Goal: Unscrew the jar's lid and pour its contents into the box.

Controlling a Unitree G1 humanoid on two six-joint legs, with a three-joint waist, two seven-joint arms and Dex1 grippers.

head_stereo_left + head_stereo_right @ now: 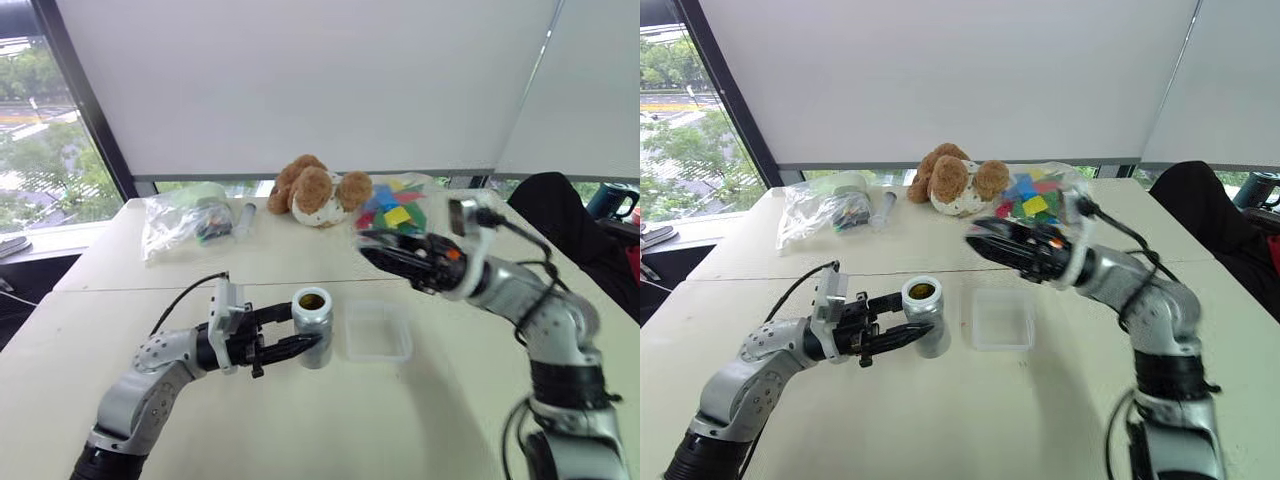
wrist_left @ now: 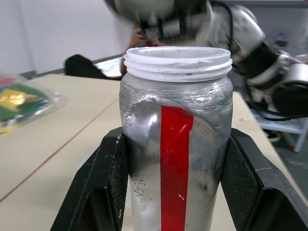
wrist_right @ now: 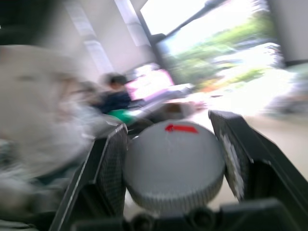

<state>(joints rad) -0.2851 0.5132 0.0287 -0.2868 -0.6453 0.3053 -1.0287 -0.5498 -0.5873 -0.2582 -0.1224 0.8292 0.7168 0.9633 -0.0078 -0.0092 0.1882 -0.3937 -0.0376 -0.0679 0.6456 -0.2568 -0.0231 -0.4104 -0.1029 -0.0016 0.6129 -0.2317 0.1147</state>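
Jar red-striped, no legible text, clamped by left end effector; right end effector grips lid.

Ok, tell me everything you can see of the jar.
The jar is a small silvery-grey cylinder with a dented, foil-like wrap, a red stripe down its side and a white threaded neck. Its lid is off, clamped in the right pincer above the table. The mouth is open and something brown shows inside. The jar is held upright above the table beside the clear box, gripped at the body by the left pincer.
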